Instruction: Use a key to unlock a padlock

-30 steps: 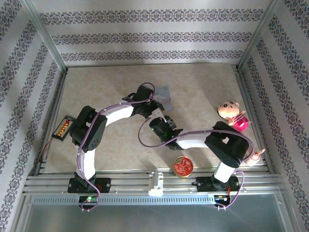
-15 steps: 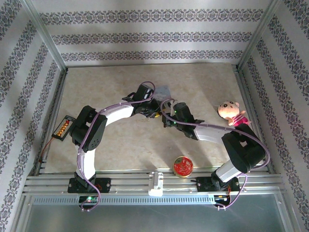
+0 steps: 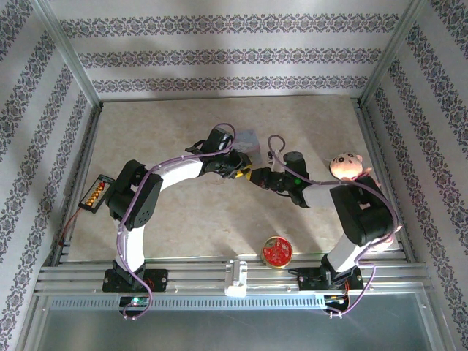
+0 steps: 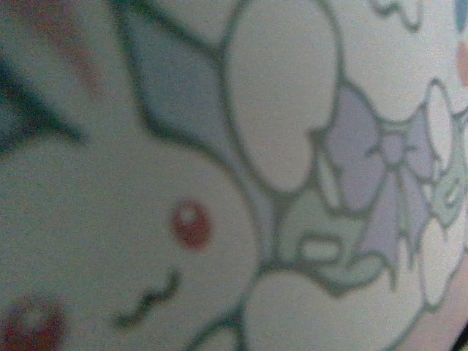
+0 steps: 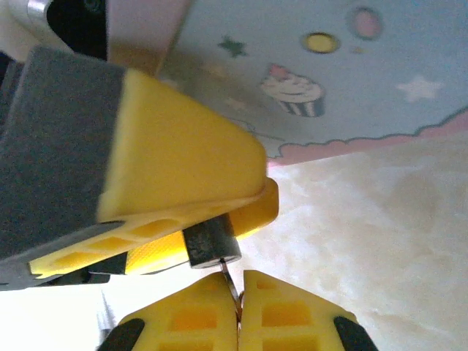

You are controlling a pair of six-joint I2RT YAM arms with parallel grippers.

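Note:
The padlock (image 5: 210, 243), a small dark block, is clamped between the yellow fingers (image 5: 183, 161) of my left gripper (image 3: 242, 170), so that gripper is shut on it. Its shackle is hidden inside that grip. The key (image 5: 232, 287) is a thin grey sliver sticking up from my right gripper (image 5: 239, 292), which is shut on it. The key's tip touches the padlock's lower face. In the top view my right gripper (image 3: 258, 178) meets the left one nose to nose at mid-table. The left wrist view is a blurred close-up of a pastel tin's (image 4: 219, 183) cartoon print.
The pastel tin (image 3: 248, 140) lies just behind the two grippers. A round red-and-gold tin (image 3: 277, 251) sits near the front rail. A pink doll (image 3: 349, 170) is at the right, and a black tray (image 3: 96, 194) of orange pieces at the left edge.
My right arm has turned its gripper well round, almost on the spot, holding the key at the padlock. Its jaws have closed slightly tighter. The left arm has stayed put.

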